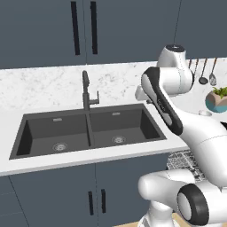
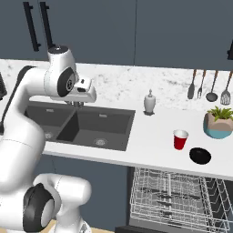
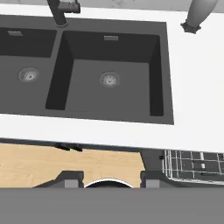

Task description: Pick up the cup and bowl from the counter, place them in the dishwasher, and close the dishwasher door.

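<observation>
The red cup point(image 2: 180, 139) stands upright on the white counter point(image 2: 150, 132), right of the sink. The black bowl point(image 2: 200, 156) rests just right of it, near the counter's front edge. Below them the dishwasher point(image 2: 177, 195) stands open with its wire rack showing; its rack corner point(image 3: 192, 164) also appears in the hand view. The dishwasher door is down and mostly out of view. My gripper point(image 2: 77, 103) hangs over the dark double sink point(image 3: 109, 78), well left of the cup. Its fingertips point(image 3: 70, 177) stand apart with nothing between them, so the gripper point(image 3: 111, 178) is open.
A white soap dispenser point(image 2: 149, 102) stands behind the sink's right end. A teal pot with a plant point(image 2: 218, 125) sits at the far right, under hanging utensils point(image 2: 209, 86). The black faucet point(image 1: 87, 91) rises behind the sink's divider. Dark cabinets line the wall above.
</observation>
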Tool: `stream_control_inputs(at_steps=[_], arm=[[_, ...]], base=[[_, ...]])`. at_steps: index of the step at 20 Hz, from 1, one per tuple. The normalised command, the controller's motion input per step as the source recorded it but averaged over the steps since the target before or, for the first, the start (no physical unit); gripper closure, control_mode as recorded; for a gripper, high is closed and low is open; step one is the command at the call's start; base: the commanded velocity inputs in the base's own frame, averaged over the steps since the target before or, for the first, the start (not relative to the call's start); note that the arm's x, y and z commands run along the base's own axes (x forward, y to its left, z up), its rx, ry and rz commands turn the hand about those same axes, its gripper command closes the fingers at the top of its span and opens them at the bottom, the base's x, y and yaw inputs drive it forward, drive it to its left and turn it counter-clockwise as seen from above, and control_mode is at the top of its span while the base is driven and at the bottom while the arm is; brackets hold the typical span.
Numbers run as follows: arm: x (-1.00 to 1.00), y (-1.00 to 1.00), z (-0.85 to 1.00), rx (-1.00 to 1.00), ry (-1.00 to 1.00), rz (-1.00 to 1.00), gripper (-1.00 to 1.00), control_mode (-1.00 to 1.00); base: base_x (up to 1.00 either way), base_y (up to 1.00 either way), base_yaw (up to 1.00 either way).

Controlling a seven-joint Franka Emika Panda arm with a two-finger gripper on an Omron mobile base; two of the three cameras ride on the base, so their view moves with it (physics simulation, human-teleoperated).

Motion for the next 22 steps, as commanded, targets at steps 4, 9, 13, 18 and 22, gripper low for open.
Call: stream_control_inputs(at_steps=[4, 9, 13, 18, 22], arm=[[0.0, -0.12, 0.0, 0.0, 0.0, 0.0, -1.0, -1.0], [0.17, -0.8, -0.4, -0.09, 0.05, -0.02, -1.0, -1.0], [0.33, -0.98, -0.61, -0.2, 0.08, -0.04, -1.0, -1.0], [0.05, -0.84, -0.5, -0.31, 0.0, -0.08, -1.0, -1.0], [-0.12, -0.84, -0.35, -0.42, -0.07, -0.16, -1.0, -1.0]], base=[[0.0, 0.0, 0.0], [0.0, 0.0, 0.0], [0.0, 0.0, 0.0], [0.0, 0.0, 0.0], [0.0, 0.0, 0.0]])
